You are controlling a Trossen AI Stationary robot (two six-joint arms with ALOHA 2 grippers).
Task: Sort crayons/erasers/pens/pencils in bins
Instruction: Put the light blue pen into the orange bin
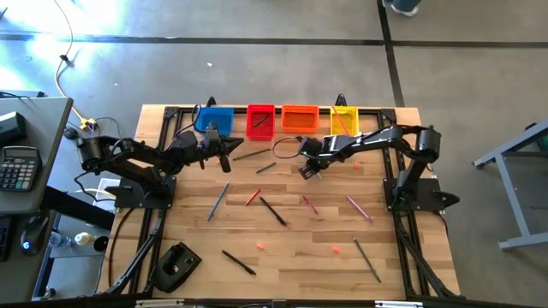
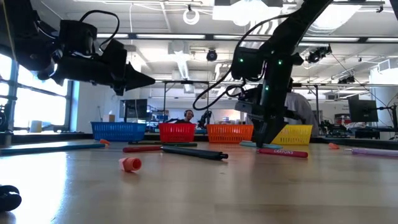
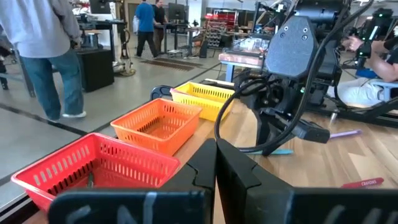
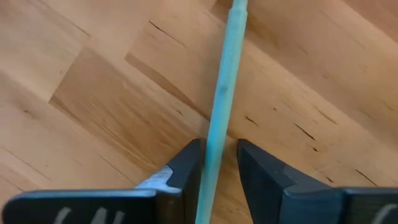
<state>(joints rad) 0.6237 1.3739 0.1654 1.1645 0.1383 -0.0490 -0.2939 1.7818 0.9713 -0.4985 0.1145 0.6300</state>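
Four bins stand in a row at the table's far edge: blue (image 1: 214, 120), red (image 1: 260, 121), orange (image 1: 300, 119) and yellow (image 1: 344, 120). My right gripper (image 1: 306, 168) is down at the table, open, its fingers on either side of a thin teal stick (image 4: 222, 93) that lies flat on the wood. My left gripper (image 1: 226, 154) hangs shut and empty above the table in front of the blue bin; it also shows in the left wrist view (image 3: 216, 171). Pink-red erasers (image 1: 260, 245) (image 1: 336, 250) lie near the front; one shows in the low view (image 2: 130, 163). My right gripper comes at the teal stick from above, pointing down, its fingers across the stick. One finger (image 4: 186, 163) stands right against the stick's side (image 4: 211, 149); a narrow strip of wood shows between the stick and the other finger (image 4: 258, 171). The stick lies on the table.
Several coloured sticks lie scattered over the middle of the table: a blue one (image 1: 218, 201), a black one (image 1: 272, 210), a red one (image 1: 252, 197), a pink one (image 1: 358, 206). A black device (image 1: 175, 265) sits at the front left corner. People stand in the room beyond.
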